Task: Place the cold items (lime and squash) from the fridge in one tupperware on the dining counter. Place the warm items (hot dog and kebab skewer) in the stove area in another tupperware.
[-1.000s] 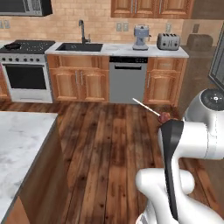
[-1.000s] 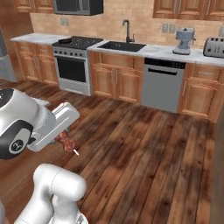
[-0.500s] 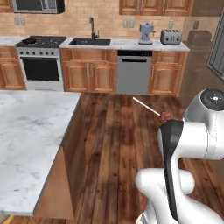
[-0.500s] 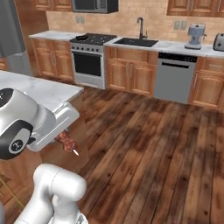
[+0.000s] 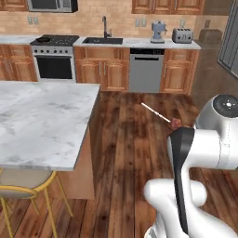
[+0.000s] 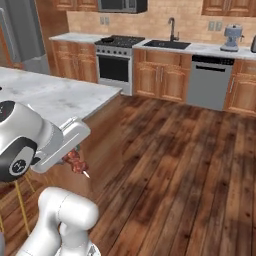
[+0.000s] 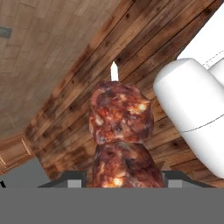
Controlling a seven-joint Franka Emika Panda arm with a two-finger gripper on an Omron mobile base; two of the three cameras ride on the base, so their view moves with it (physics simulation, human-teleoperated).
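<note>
- The end effector (image 7: 120, 177) was clamped on the skewer (image 7: 120, 131); in the hand view the meat sat between the two dark tips at the bottom edge, one tip on each side.
- In that view two browned meat chunks were stacked one above the other, and a pale pointed stick end rose from the upper chunk.
- The skewer (image 5: 160, 114) in the left base view showed as a thin pale stick angled up and to the left from a reddish chunk beside the arm's upper link, well above the floor (image 5: 125, 139).
- In the right base view the skewer (image 6: 75, 161) hung under the white wrist link, meat dark red, a short pale tip pointing down and right.
- The skewer was held in the air over the wood floor, touching no desk.
- A marble-topped desk (image 5: 42, 121) stood at the left of the left base view; its surface was pale grey with veining.
- A stool (image 5: 25, 190) with a yellow frame and pale seat was partly under the near edge of that desk.
- Along the far wall stood a stove (image 5: 55, 58), a sink (image 5: 103, 40) with a dark faucet, and a dishwasher (image 5: 145, 70) set among wood cabinets.
- A coffee machine (image 5: 158, 31) and a toaster (image 5: 182, 35) stood on the far counter, right of the sink.
- A microwave (image 6: 122, 5) hung above the stove in the right base view.
- A grey fridge (image 6: 20, 35) stood at the left edge of the right base view.
</note>
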